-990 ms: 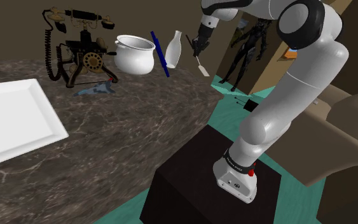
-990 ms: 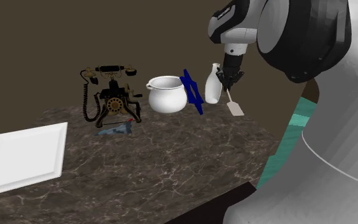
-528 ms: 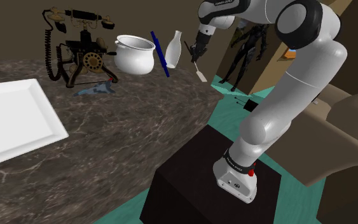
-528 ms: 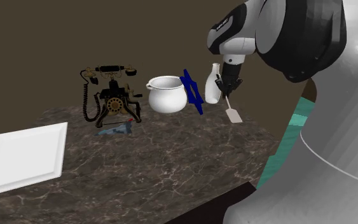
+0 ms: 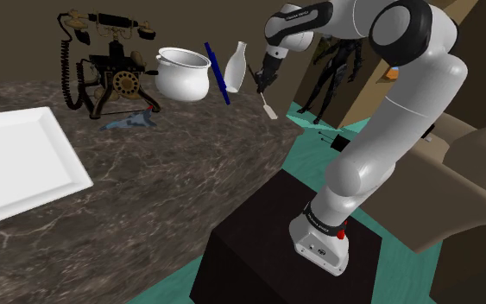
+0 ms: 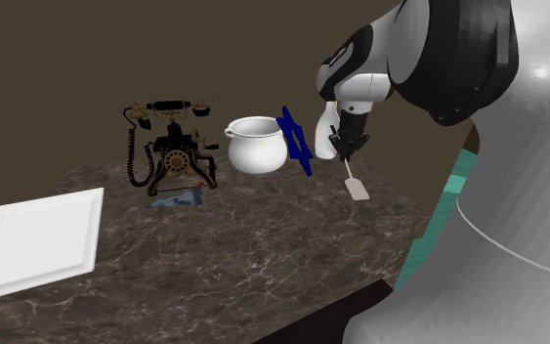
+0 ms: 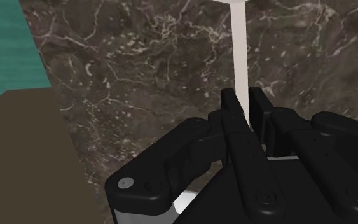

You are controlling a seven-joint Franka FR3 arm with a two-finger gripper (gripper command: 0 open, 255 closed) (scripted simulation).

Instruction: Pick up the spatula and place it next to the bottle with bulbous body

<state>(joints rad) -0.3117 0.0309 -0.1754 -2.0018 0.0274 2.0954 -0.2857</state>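
— Where's everything?
— Marble counter (image 5: 163, 173); Franka arm (image 5: 405, 112), its lettering too small to read. White bulbous bottle (image 5: 236, 67) at upper middle.
— The pincer?
— Gripper (image 5: 260, 83) clamped on the white spatula (image 5: 268, 109) just right of the bottle, blade down.

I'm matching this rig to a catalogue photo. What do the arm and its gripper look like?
The arm has rounded white links with black joints, small pale lettering near the wrist and a red dot at its base. The gripper is all black, blocky, with two slim fingers.
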